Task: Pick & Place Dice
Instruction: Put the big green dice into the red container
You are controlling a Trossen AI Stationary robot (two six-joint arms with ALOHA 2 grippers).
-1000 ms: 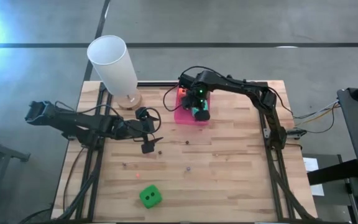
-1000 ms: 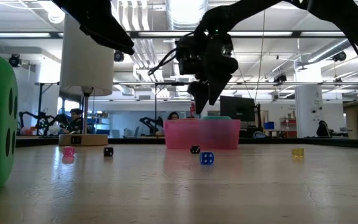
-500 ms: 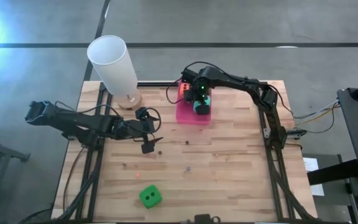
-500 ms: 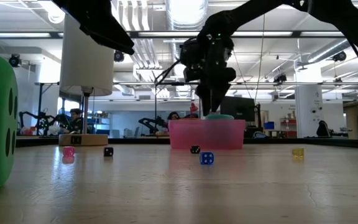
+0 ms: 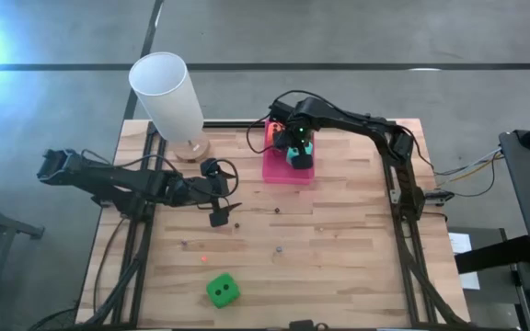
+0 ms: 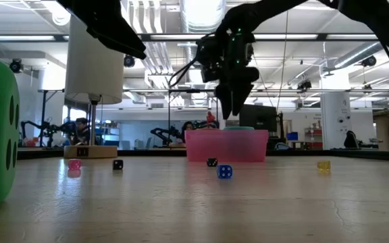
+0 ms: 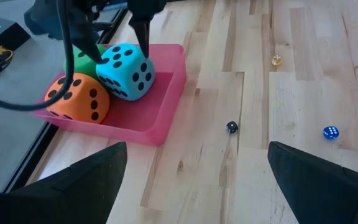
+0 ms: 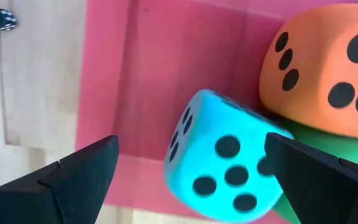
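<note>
A pink tray [image 5: 274, 171] at the table's far middle holds a teal die [image 7: 126, 71], an orange die [image 7: 76, 99] and a green die [image 7: 82, 59]. The teal die rests against the orange one. My right gripper [image 8: 191, 146] hangs open just above the teal die [image 8: 225, 165], pointing down, one finger on each side of it. A second green die [image 5: 222, 290] sits on the table near the front edge. My left gripper [image 5: 221, 210] waits open over the table's left middle, with nothing between its fingers.
A white lamp shade [image 5: 167, 97] on a wooden foot stands at the far left corner. Tiny dice lie scattered on the boards: blue [image 7: 330, 132], black [image 7: 231, 127], yellow [image 7: 276, 60], pink [image 6: 74, 164]. Bare wood lies between the tray and the front green die.
My right gripper has risen a little over the pink tray, shifted slightly toward the far edge and turned at the wrist until it points straight down. Its fingers have stayed open. The teal die has stayed in view below it in the tray.
</note>
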